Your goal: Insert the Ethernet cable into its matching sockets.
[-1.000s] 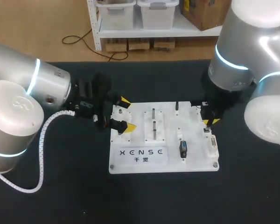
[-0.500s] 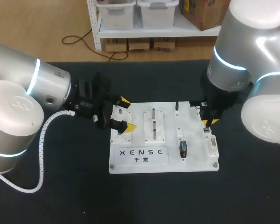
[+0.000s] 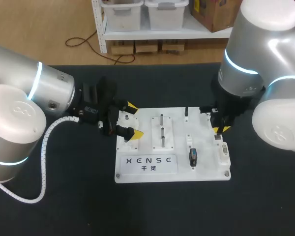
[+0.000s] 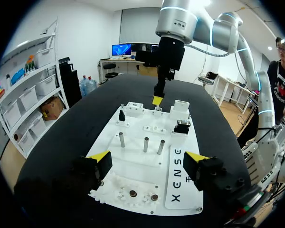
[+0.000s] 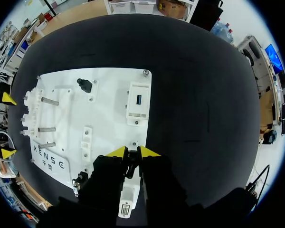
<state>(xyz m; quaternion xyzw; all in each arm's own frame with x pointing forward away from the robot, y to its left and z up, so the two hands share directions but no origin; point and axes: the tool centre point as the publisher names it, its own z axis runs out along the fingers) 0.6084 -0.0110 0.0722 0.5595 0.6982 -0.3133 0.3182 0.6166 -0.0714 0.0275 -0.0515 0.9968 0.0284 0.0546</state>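
Left arm: comes in from the left side and lies low across the worktop [image 3: 64,206], wrist pointing along the white board [image 3: 179,118] from its left end.
Left pincer [image 3: 133,120]: spread wide, one yellow tip to each side of the board's near corner area, above the small gears seen in the left wrist view. Nothing is between the tips and they touch nothing.
Right arm: comes in from the right and stands steeply over the board's right edge, wrist pointing straight down.
Right pincer [image 5: 132,152]: tips drawn almost together, pinching a small dark Ethernet plug [image 5: 131,161] from two sides.
Ethernet plug: held in the right pincer, just above the board and right beside the white socket block [image 5: 126,202] at the board's right edge. Whether it touches the block cannot be told.
Cable: no run of it can be made out behind the plug.
Board: flat on the black worktop, with upright metal pins near its middle.
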